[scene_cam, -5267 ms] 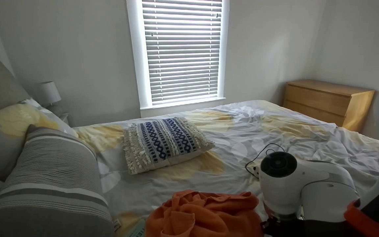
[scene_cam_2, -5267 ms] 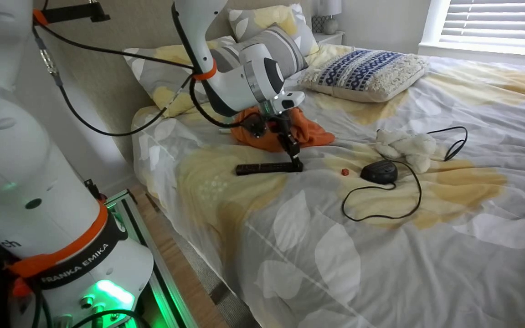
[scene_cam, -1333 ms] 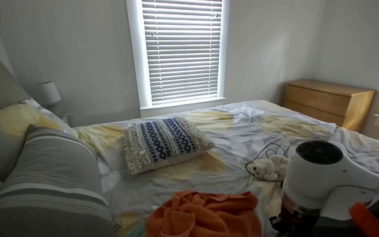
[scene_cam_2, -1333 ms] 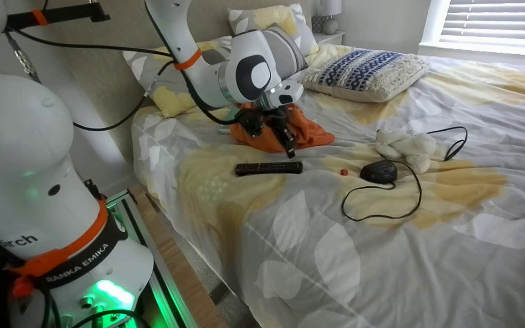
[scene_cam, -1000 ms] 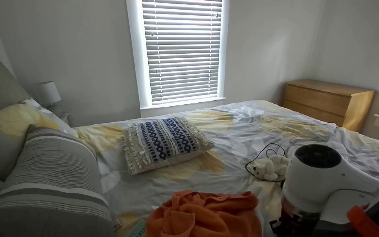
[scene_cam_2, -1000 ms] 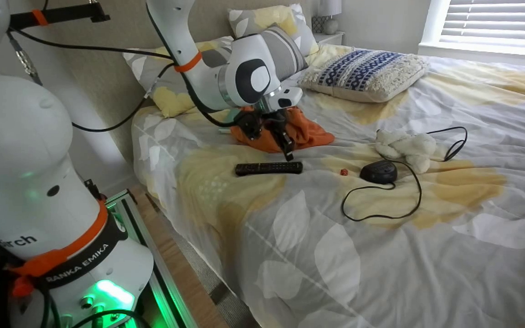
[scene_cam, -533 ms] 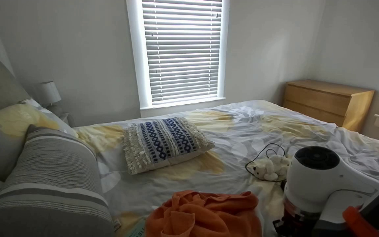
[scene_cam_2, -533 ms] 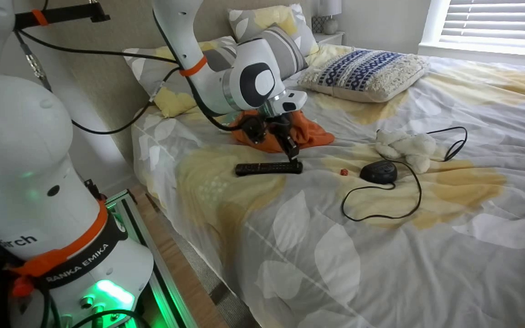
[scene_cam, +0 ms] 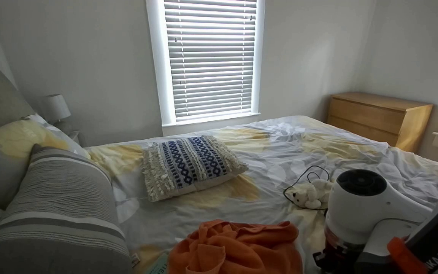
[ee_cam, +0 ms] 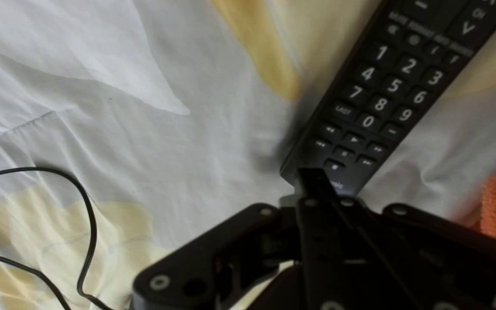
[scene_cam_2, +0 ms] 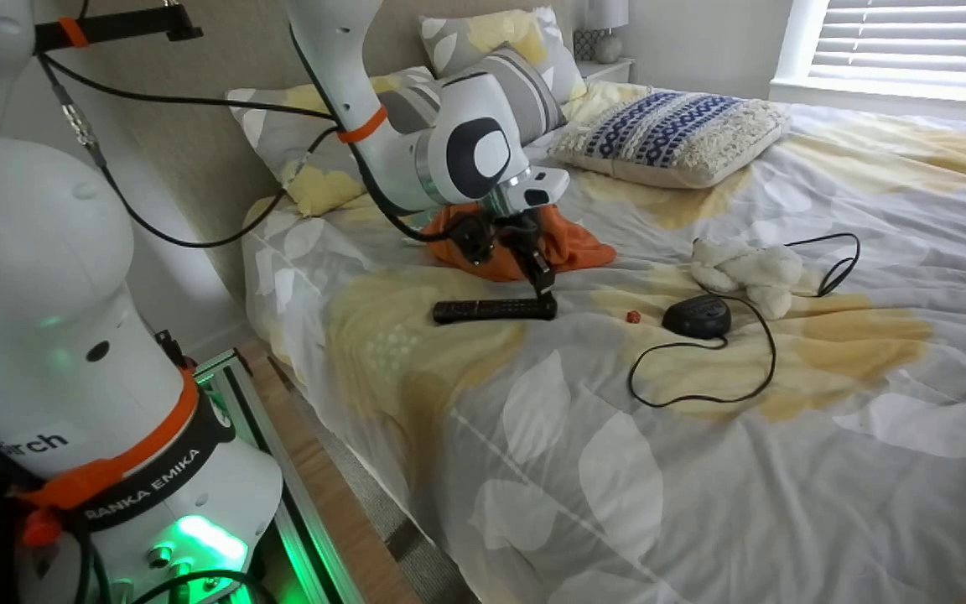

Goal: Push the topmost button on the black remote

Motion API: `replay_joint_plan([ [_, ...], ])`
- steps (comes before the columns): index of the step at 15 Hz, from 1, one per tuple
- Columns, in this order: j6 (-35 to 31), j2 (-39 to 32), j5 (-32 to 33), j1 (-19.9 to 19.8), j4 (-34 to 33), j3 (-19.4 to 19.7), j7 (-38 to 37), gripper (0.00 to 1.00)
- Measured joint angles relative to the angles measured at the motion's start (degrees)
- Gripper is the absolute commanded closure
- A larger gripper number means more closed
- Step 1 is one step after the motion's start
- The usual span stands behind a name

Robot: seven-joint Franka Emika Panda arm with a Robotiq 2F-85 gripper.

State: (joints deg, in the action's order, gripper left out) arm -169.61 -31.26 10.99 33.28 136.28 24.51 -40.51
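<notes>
The black remote (scene_cam_2: pixel 483 311) lies on the bed with buttons facing up. In the wrist view the remote (ee_cam: pixel 379 103) runs from bottom middle to upper right, and its far end is cut off. My gripper (scene_cam_2: pixel 544 294) is shut with nothing between its fingers. In the wrist view the gripper tip (ee_cam: pixel 315 175) covers part of the remote's branded end, near the stop button (ee_cam: pixel 334 166). The tip is at the remote's right end in an exterior view; I cannot tell if it touches. The remote is not visible in the exterior view with the dresser.
An orange cloth (scene_cam_2: pixel 575 243) lies just behind the gripper. A small red object (scene_cam_2: pixel 633 317), a black corded device (scene_cam_2: pixel 697 317) and a white plush toy (scene_cam_2: pixel 747 268) lie to the right. A patterned cushion (scene_cam_2: pixel 672 138) is farther back. The bed edge faces the robot base (scene_cam_2: pixel 156 470).
The gripper was low at the remote's right end about five seconds ago, then raised above it. Over the last second it moved slightly right to that end again. The remote stayed put.
</notes>
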Motion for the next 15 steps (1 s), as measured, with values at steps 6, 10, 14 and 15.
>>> replay_joint_plan([
  [6,0.0,-0.1,-1.1,-1.3,-0.4,-1.7,0.1,1.00],
  [10,0.0,-0.4,-1.2,-1.6,-0.7,-1.8,0.1,1.00],
  [14,0.0,-0.8,-1.3,-1.9,-0.9,-2.0,0.1,1.00],
  [15,0.0,-0.9,-1.4,-2.0,-1.0,-2.2,0.1,1.00],
])
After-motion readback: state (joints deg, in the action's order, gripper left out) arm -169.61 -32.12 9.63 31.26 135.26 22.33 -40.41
